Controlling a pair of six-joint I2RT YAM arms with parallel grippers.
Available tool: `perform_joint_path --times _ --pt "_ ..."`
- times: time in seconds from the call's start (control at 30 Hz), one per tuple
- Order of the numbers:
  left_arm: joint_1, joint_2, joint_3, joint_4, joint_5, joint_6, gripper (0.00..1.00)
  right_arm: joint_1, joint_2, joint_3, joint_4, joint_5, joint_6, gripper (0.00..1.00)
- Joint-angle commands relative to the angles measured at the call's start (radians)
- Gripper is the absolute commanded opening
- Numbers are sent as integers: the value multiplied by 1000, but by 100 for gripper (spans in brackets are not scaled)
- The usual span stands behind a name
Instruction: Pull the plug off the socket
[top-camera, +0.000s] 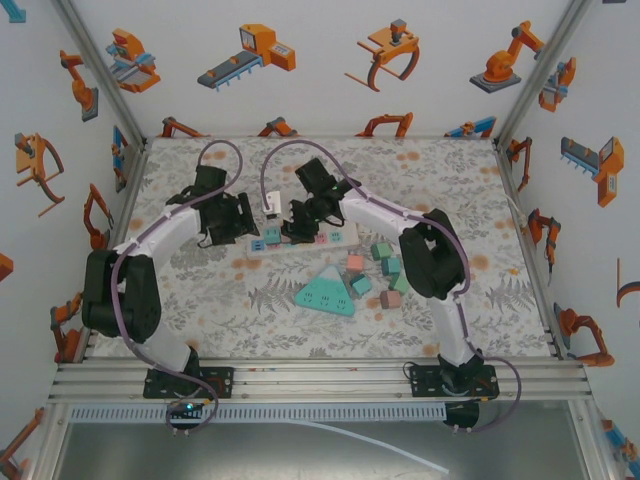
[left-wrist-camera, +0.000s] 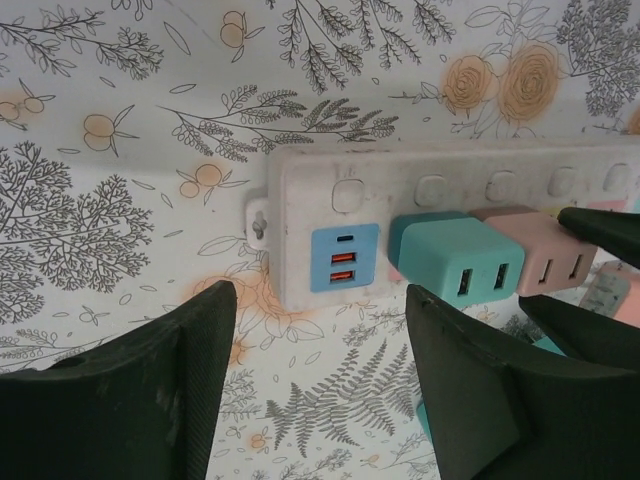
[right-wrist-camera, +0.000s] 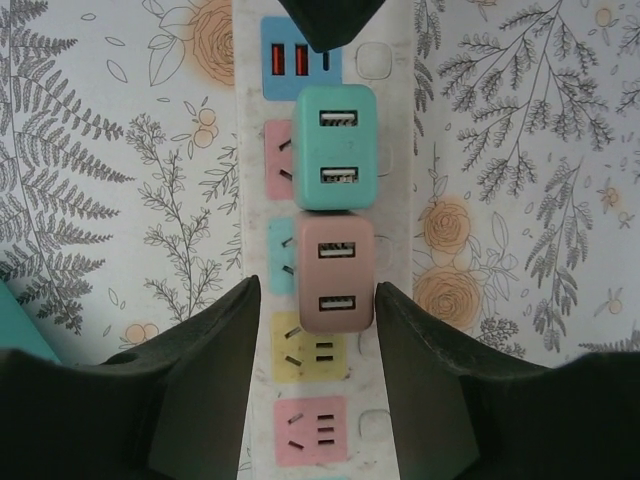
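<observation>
Pink plug (right-wrist-camera: 335, 275): seated in the power strip (right-wrist-camera: 395, 200), standing up from its face, with two USB ports on top.
Power strip: a long white bar lying flat on the flower-printed table (top-camera: 450, 180), with a row of coloured sockets along one long side.
Right tool (right-wrist-camera: 317, 290): released. Its two dark fingers stand parted on either side of the pink plug, over the strip. Bare strip shows between one finger and the plug. The other finger sits at the plug's edge, and contact there cannot be told.
Teal plug (right-wrist-camera: 335, 150): also seated in the strip, just beside the pink plug, toward the strip's USB end.
USB panel (right-wrist-camera: 300, 62): blue with two red ports, at the very end of the strip, just past the teal plug.
Free sockets: a yellow socket (right-wrist-camera: 310, 350), then a pink socket (right-wrist-camera: 310, 430), on the strip beyond the pink plug, away from the USB end.
Left tool (left-wrist-camera: 320, 292): released, fingers wide apart, grasping nothing. It hangs at the strip's USB end, with one finger off the end and the other by the teal plug.
Teal triangle (top-camera: 325, 292): on the table, apart from the strip, on its side toward the arm bases.
Small cubes (top-camera: 385, 265): pink and teal, scattered near the strip's far-from-USB end.
</observation>
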Motion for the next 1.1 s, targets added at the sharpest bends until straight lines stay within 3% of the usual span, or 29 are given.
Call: perform_joint_path --times 0.0,0.23,0.57,1.07 --pt "5 36 41 -70 14 -15 61 2 14 38 -11 -45 20 46" --pt "4 110 79 -115 48 -42 58 2 12 30 6 -41 17 39" --pt "-3 156 114 -196 -58 -54 46 2 7 29 62 -24 42 28" --pt "-13 215 135 -229 -80 -86 45 2 -10 24 110 -84 103 21"
